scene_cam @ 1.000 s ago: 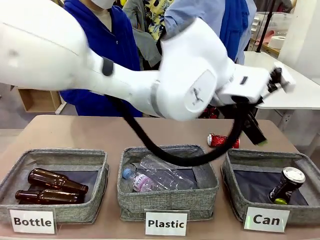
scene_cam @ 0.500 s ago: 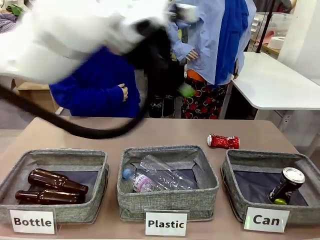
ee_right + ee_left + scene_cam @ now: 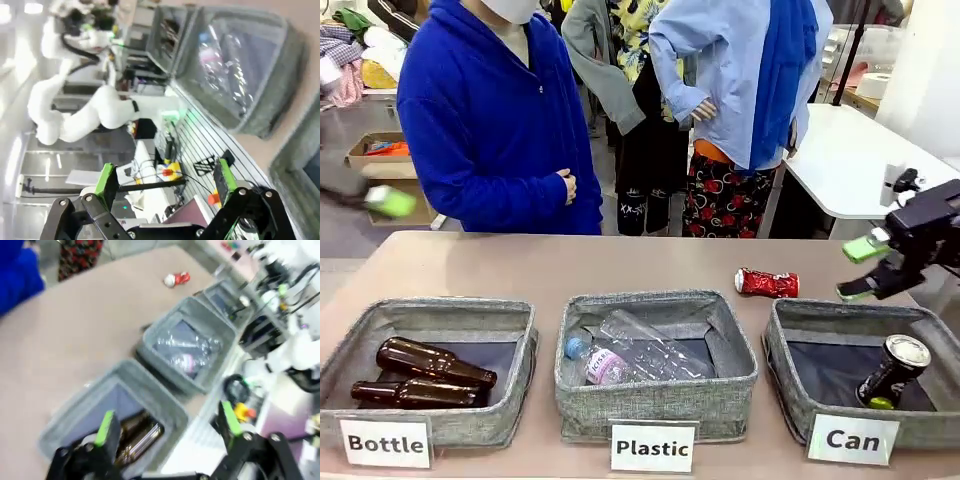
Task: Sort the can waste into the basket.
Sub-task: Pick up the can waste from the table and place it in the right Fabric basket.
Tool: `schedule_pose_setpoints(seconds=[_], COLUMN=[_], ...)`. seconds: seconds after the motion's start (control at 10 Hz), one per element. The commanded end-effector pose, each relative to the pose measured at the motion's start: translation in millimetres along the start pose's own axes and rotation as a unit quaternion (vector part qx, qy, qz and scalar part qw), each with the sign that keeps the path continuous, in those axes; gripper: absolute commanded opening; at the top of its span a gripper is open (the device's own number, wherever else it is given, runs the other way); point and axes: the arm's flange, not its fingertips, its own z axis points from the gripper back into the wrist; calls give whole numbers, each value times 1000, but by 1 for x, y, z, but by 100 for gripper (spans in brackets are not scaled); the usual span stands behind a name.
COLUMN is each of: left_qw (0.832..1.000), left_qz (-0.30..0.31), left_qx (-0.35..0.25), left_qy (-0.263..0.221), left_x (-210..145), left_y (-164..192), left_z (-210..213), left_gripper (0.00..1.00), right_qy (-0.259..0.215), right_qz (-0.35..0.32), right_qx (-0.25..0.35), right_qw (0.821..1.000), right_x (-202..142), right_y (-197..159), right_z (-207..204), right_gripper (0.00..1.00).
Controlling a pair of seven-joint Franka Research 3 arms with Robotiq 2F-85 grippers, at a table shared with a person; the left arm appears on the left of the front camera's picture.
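Table (image 3: 520, 265): red can (image 3: 767, 283) is laid crosswise, just behind basket (image 3: 782, 370).
Right claw (image 3: 860, 269): nearer; spread, empty; can is found to its left.
Left claw (image 3: 167, 424): spread, empty.

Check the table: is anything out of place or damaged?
One red can lies crushed on the table, just beyond the far left corner of the Can basket, where a dark can leans inside. Nothing else stands out.

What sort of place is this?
Probably a robotics lab set up for a waste-sorting trial: bins labelled Bottle, Plastic and Can on a table, the right gripper open nearby, and a person watching across it.
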Motion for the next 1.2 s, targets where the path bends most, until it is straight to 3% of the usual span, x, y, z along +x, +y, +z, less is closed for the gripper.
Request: schedule_pose_setpoints(seconds=[0.0, 0.1, 0.2, 0.4, 0.5, 1.1], left_qw=[993, 982, 971, 956, 971, 971], left_qz=[84, 129, 145, 156, 154, 154], left_qx=[-72, -117, -168, -229, -160, -160], left_qy=[-35, -70, -93, -94, -92, -92], left_x=[-29, -60, -93, -108, -117, -117], left_y=[59, 90, 120, 140, 110, 110], left_z=[25, 30, 18, 8, 25, 25], left_gripper=[100, 100, 100, 100, 100, 100], right_qy=[-76, -155, -238, -344, -224, -224], right_qz=[22, 13, 9, -25, -21, -21], right_qx=[64, 85, 54, -33, 55, 55], right_qw=[995, 984, 970, 938, 973, 973], right_x=[10, 12, 9, -5, 9, 9], right_y=[-9, -19, -38, -57, -40, -40], right_z=[3, 8, 27, 52, 43, 43], right_gripper=[100, 100, 100, 100, 100, 100])
